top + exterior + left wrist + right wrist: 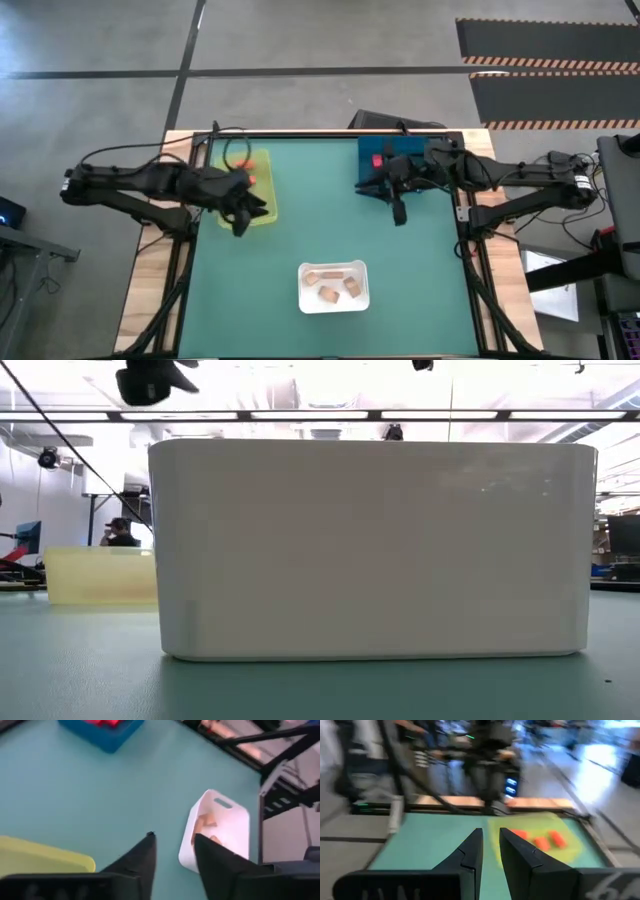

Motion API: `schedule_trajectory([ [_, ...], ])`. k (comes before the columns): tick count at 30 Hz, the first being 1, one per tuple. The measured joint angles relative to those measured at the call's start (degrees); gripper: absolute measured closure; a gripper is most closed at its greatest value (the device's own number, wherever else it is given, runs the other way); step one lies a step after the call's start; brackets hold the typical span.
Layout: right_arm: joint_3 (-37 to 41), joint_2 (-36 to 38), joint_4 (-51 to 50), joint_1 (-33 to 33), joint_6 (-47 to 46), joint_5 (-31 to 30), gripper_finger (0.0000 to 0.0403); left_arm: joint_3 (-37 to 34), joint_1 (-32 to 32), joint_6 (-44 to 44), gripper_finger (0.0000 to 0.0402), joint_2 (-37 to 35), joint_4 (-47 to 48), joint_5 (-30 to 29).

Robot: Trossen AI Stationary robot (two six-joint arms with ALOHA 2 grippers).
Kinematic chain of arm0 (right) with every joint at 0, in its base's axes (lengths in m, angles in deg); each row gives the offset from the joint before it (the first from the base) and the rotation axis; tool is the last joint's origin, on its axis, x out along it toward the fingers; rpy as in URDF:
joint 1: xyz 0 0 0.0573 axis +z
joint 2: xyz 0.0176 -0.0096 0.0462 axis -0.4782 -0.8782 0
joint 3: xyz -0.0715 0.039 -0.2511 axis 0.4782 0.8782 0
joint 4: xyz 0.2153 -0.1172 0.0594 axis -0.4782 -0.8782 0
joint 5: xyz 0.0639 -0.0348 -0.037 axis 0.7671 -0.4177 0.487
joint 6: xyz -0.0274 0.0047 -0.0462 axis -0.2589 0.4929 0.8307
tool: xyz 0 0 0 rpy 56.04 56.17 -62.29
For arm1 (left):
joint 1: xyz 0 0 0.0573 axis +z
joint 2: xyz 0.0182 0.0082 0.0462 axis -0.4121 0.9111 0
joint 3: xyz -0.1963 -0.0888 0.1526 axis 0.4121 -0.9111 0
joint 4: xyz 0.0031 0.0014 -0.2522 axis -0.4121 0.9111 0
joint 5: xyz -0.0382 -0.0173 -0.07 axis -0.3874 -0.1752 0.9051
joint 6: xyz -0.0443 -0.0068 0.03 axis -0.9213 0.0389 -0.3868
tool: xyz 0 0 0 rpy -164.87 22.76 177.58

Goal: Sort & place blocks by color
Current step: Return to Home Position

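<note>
Since tan blocks [330, 283] sit in the white tray [305, 300] at 6 o'clock, orange blocks [540, 841] at 10 and red blocks [377, 159] at 2, we judge only homing remains for our released, empty left hand [240, 222] and right hand [399, 212].

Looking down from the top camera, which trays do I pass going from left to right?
yellow-green tray → white tray → blue tray

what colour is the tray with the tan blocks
White. The tray shows best in the high view.
</note>
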Motion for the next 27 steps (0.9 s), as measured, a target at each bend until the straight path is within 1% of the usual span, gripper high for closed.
schedule_trajectory([
  [2, 4.1, 1.5, 5.1, 0.0, -0.2, 3.3, 0.0349, -0.8, 0.0, 2.6, 0.0315, -2.8, -0.4, 0.3],
  [5, 9.9, 3.7, 11.4, 0.0, -2.9, 3.5, 0.0359, -3.0, 0.0, 7.6, 0.0376, -7.3, -1.4, 0.6],
  [7, 13.5, 5.3, 14.2, 0.0, -3.9, 2.5, 0.0372, -4.8, 0.0, 10.1, 0.0393, -10.5, -1.6, 0.7],
  [9, 17.0, 6.9, 17.4, 0.0, -5.6, 1.2, 0.0387, -6.7, 0.0, 12.8, 0.0394, -13.7, -2.1, 1.5],
  [13, 22.4, 10.8, 21.2, 0.0, -8.8, -1.1, 0.0393, -12.5, 0.0, 17.4, 0.0400, -19.6, -3.6, 3.9],
  [15, 24.2, 12.8, 20.5, 0.0, -8.4, -5.1, 0.0393, -16.1, 0.0, 20.6, 0.0400, -22.1, -6.1, 4.2],
  [16, 24.9, 13.8, 19.4, 0.0, -6.5, -8.0, 0.0394, -17.8, 0.0, 22.8, 0.0400, -23.7, -7.8, 4.0],
  [18, 25.8, 15.6, 16.7, 0.0, -2.1, -14.9, 0.0394, -20.9, 0.0, 27.7, 0.0401, -27.2, -11.8, 1.9],
  [19, 26.1, 16.4, 15.2, 0.0, -2.8, -16.8, 0.0394, -22.2, 0.0, 30.5, 0.0401, -28.5, -13.1, -0.1],
  [21, 26.3, 17.9, 12.6, 0.0, -5.2, -17.7, 0.0394, -24.5, 0.1, 35.0, 0.0401, -30.9, -14.7, -2.8],
  [22, 26.4, 18.6, 12.3, 0.0, -4.6, -17.7, 0.0394, -25.4, 0.1, 35.9, 0.0401, -32.2, -14.9, -2.8],
  [27, 27.1, 21.1, 11.6, 0.0, 2.6, -18.2, 0.0394, -28.9, 0.1, 36.1, 0.0401, -38.3, -14.7, -1.8],
])
